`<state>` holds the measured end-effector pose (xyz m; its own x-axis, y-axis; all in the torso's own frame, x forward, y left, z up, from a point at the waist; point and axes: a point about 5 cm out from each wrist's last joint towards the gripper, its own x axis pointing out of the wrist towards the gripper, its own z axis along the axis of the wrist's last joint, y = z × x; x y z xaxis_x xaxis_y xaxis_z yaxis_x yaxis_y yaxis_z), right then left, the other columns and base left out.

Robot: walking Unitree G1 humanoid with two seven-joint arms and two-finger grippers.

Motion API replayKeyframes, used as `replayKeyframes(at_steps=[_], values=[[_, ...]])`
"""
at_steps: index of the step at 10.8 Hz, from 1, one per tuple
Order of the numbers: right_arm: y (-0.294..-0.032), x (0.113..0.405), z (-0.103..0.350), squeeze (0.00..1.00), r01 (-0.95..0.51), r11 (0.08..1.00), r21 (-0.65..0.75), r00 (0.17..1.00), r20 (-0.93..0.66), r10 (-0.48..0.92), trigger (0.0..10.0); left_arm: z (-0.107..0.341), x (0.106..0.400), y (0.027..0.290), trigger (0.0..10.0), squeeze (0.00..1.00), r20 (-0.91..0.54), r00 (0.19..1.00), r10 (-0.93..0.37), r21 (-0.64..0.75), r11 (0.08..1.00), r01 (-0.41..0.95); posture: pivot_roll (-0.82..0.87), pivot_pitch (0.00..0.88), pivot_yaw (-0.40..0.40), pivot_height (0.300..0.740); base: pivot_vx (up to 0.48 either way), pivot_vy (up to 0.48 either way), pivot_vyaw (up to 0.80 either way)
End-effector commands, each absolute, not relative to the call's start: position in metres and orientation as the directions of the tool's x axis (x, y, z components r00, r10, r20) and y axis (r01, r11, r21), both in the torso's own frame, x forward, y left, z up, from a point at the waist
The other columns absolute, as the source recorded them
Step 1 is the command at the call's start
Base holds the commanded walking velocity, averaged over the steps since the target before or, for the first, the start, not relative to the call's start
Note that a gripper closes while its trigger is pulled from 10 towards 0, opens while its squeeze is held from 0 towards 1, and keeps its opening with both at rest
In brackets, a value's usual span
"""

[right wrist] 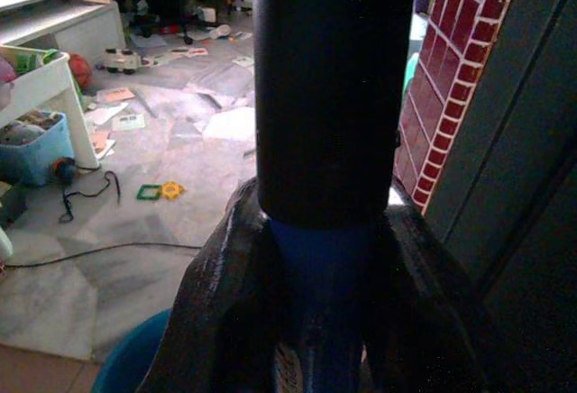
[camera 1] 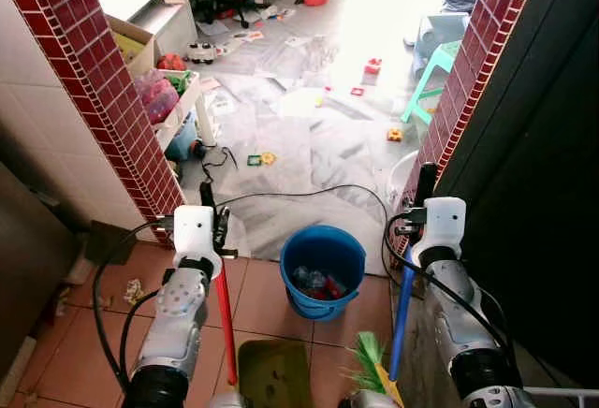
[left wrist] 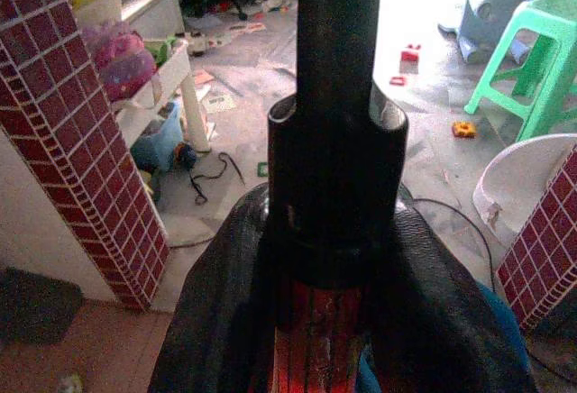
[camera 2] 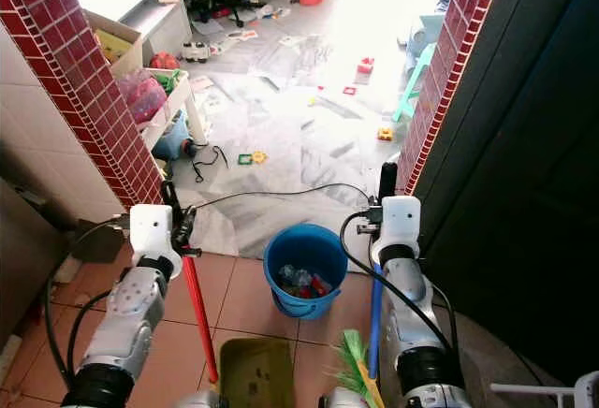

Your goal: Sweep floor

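My left gripper [camera 1: 211, 210] is shut on the red handle [camera 1: 226, 324] of an olive dustpan [camera 1: 273, 372], which rests on the terracotta tiles at my feet. The right gripper [camera 1: 423, 195] is shut on the blue handle [camera 1: 402, 319] of a broom whose green and yellow bristles [camera 1: 372, 361] sit beside the dustpan. Both handles stand nearly upright. A black cap [left wrist: 338, 141] tops the red handle [left wrist: 320, 339] in the left wrist view, and another black cap [right wrist: 334, 95] tops the blue handle [right wrist: 320, 276] in the right wrist view. Small toys and paper litter the grey floor [camera 1: 309, 137] beyond.
A blue bucket [camera 1: 323, 272] with rubbish stands between the two handles. Red brick pillars [camera 1: 103, 90] [camera 1: 468, 80] frame the doorway, with a dark door [camera 1: 543, 146] on the right. A black cable [camera 1: 309, 191] crosses the threshold. A toy shelf [camera 1: 173, 94], green stool [camera 1: 435, 76] and white basin [camera 1: 402, 179] stand further in.
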<state>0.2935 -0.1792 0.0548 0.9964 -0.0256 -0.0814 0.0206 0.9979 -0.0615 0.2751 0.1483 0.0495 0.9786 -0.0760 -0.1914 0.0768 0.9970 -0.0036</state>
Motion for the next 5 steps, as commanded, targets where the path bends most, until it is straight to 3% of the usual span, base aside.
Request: replayKeyframes(at_steps=[1, 5], values=[[-0.175, 0.295, 0.052, 0.0, 0.02, 1.0, -0.01, 0.995, -0.097, -0.021, 10.0, 0.038, 0.267, 0.145, 10.0, 0.0, -0.274, 0.956, -0.105, -0.034, 0.995, 0.099, -0.05, 0.0, 0.044, 0.74, 0.0, 0.0, 0.0], [-0.17, 0.298, 0.052, 0.0, -0.016, 1.0, -0.02, 0.995, -0.095, 0.014, 10.0, 0.031, 0.251, 0.145, 10.0, 0.0, -0.351, 0.93, -0.11, -0.013, 0.994, 0.113, -0.04, 0.0, 0.028, 0.74, 0.0, 0.0, 0.0]])
